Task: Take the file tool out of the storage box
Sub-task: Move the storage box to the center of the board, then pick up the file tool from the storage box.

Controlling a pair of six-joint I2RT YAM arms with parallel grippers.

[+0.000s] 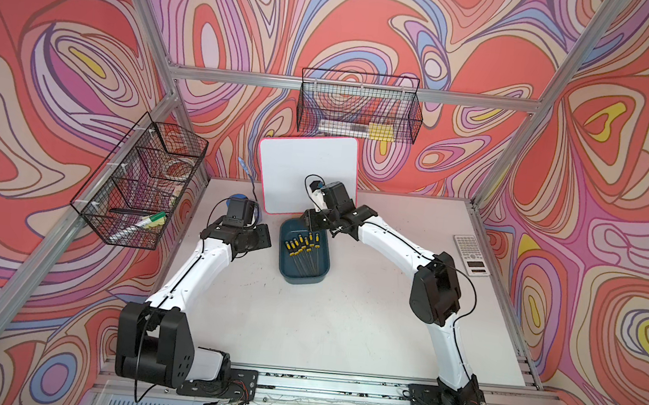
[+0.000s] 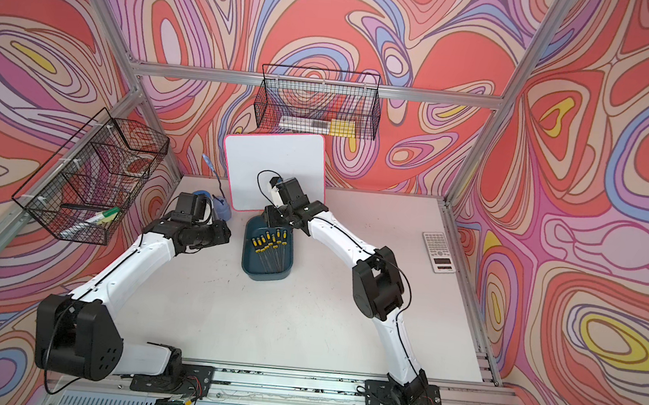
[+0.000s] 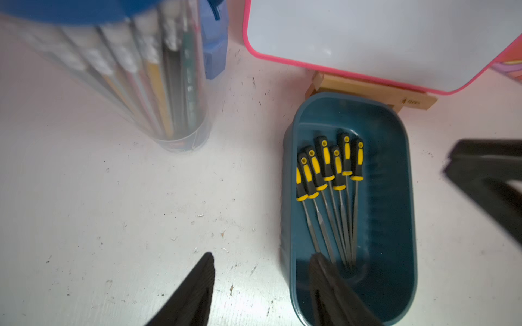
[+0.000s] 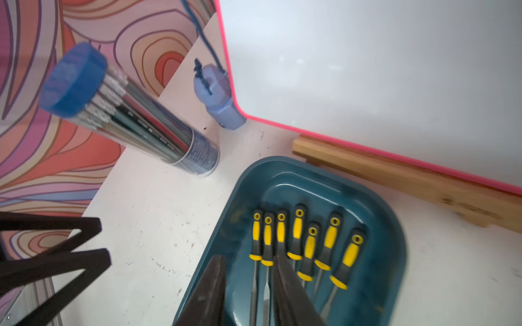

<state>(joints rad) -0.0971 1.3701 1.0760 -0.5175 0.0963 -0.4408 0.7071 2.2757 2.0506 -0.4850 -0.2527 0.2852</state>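
Teal plastic storage box (image 4: 240,203), yellow-handled steel files (image 4: 295,237). My right gripper (image 4: 248,258) is straddling two shafts, jaws apart, seemingly empty; I'm aiming to centre on one. Left gripper (image 3: 262,255) idling open.

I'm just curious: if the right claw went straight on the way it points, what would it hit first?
Likely the yellow-handled files in the storage box, right beneath the right claw; exact depth is unclear.

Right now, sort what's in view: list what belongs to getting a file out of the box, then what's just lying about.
Job:
- storage box
- yellow-and-black files lying in it

Lying about:
- whiteboard on its wooden stand
- pencil tube
- calculator
- back wire basket
- side wire basket
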